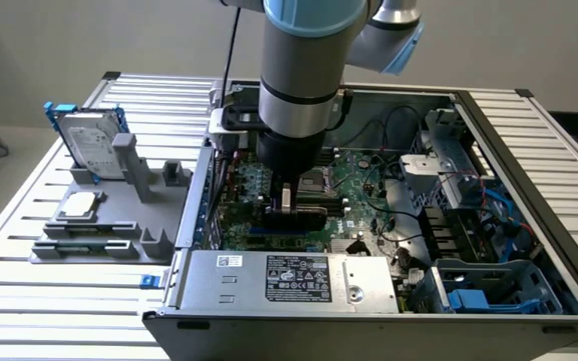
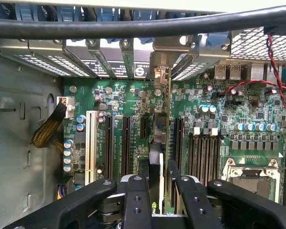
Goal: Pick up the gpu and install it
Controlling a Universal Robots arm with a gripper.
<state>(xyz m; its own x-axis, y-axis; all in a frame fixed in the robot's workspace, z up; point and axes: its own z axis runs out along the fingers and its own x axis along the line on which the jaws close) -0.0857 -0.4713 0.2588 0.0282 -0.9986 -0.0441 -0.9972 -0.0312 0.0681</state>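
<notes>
The gpu [image 2: 161, 129] stands on edge over the green motherboard [image 2: 119, 100], seen edge-on between two rows of black expansion slots. Its silver end bracket [image 2: 159, 64] meets the slot covers at the case's rear wall. My gripper [image 2: 159, 174] is shut on the card's near end, one black finger on each face. In the exterior view my gripper [image 1: 287, 204] reaches straight down into the open computer case [image 1: 530, 188], and the card's black cooler [image 1: 304, 218] sits low against the motherboard, partly hidden by the arm.
A grey fixture [image 1: 118, 226] at the exterior view's left holds a silver hard drive in a blue frame [image 1: 93, 147] and a small silver chip [image 1: 78, 204]. The power supply [image 1: 289, 278], drive cages [image 1: 470, 226], CPU socket [image 2: 250, 171] and loose wires [image 2: 276, 90] crowd the case.
</notes>
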